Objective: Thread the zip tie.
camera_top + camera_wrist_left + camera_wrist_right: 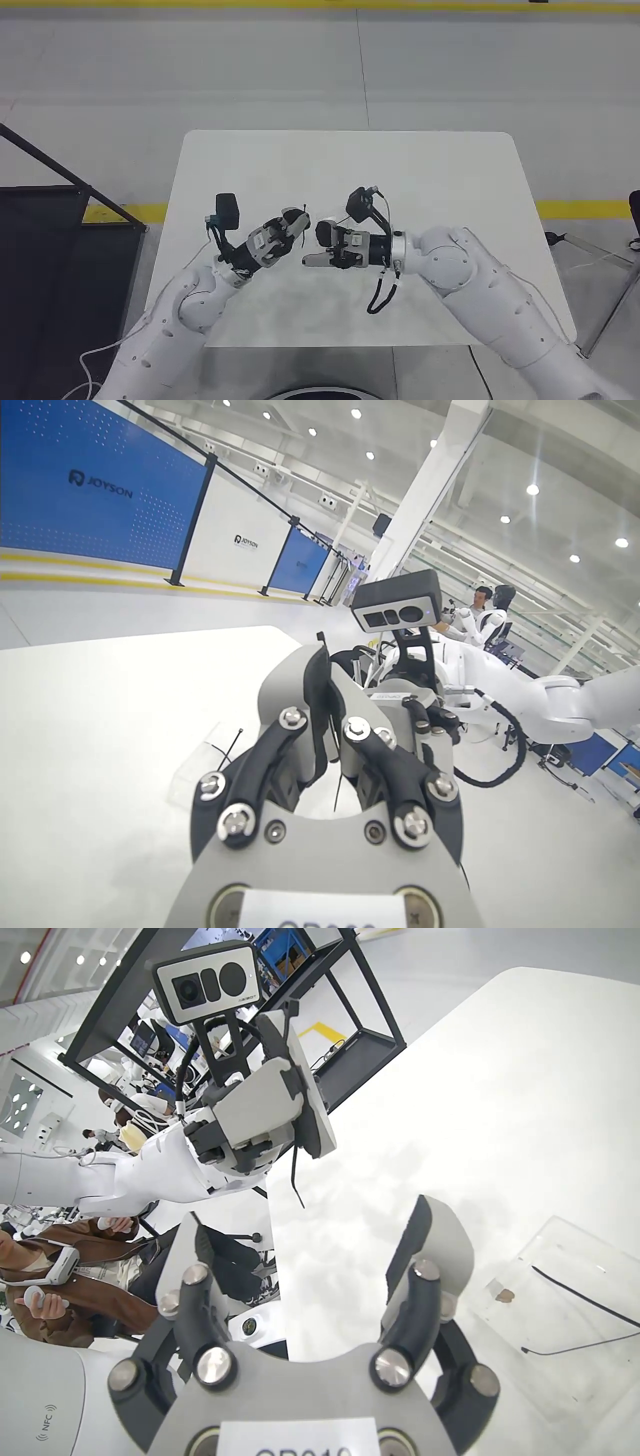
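Note:
My left gripper (320, 672) is shut on a thin black zip tie (338, 795), held a little above the white table (440, 180). The tie's small head (320, 636) sticks out past the fingertips and its tail hangs out on the wrist side. In the right wrist view the same tie (295, 1173) dangles from the left gripper (312, 1093). My right gripper (310, 1233) stands open, facing the left one from a short distance with nothing between its fingers. From above, the left gripper (298, 225) and the right gripper (312, 248) nearly meet at the table's middle front.
A clear plastic tray (560, 1238) lies on the table beside the grippers, with two more black zip ties (575, 1298) in it; it also appears in the left wrist view as the tray (200, 760). A black-framed rack (40, 230) stands off the table's left edge.

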Robot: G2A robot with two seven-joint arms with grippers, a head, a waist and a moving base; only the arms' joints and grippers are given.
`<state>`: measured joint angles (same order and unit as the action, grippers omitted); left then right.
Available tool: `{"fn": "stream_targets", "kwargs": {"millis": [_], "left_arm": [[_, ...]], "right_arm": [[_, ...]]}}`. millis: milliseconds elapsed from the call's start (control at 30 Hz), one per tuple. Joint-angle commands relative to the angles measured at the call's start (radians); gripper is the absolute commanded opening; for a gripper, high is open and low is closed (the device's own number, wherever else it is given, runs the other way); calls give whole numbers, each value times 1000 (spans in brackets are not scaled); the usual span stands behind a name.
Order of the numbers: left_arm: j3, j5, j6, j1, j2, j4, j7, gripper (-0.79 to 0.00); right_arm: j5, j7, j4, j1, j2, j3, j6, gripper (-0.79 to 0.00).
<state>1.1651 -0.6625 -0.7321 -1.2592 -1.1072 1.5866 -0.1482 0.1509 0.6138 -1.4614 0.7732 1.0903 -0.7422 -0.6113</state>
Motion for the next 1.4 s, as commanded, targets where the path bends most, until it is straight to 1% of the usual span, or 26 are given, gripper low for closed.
{"fn": "stream_targets", "kwargs": {"millis": [0,467,633,667,1100,1133,1167,1200,1267,1300,1367], "left_arm": [[-1,-4,0,0,-2,-1,0,-785],[-1,-11,-12,2,-12,-12,3,-785],[1,-12,-13,1,-16,-14,2,-785],[2,-13,-14,1,-16,-14,2,-785],[11,-12,-18,-2,-24,-17,1,-785],[12,-11,-16,-2,-25,-17,1,-730],[12,-11,-16,-3,-25,-17,2,-591],[13,-10,-15,-3,-26,-18,4,-471],[14,-7,-16,-2,-27,-19,7,-416],[14,-6,-16,-1,-28,-20,10,-403],[16,-3,-17,0,-29,-22,14,-403]], "right_arm": [[-4,1,9,-5,4,2,-4,-437],[-43,36,54,-23,27,5,-36,-588],[-51,47,61,-24,32,1,-43,-717],[-52,49,63,-24,33,0,-44,-782],[-59,73,74,-21,42,-15,-58,-785],[-60,75,74,-21,42,-16,-59,-785],[-60,76,74,-19,43,-17,-59,-785],[-59,77,73,-18,43,-19,-59,-785],[-57,79,71,-17,44,-23,-60,-785],[-56,80,71,-15,44,-25,-60,-785],[-55,84,67,-12,43,-31,-61,-785]]}}
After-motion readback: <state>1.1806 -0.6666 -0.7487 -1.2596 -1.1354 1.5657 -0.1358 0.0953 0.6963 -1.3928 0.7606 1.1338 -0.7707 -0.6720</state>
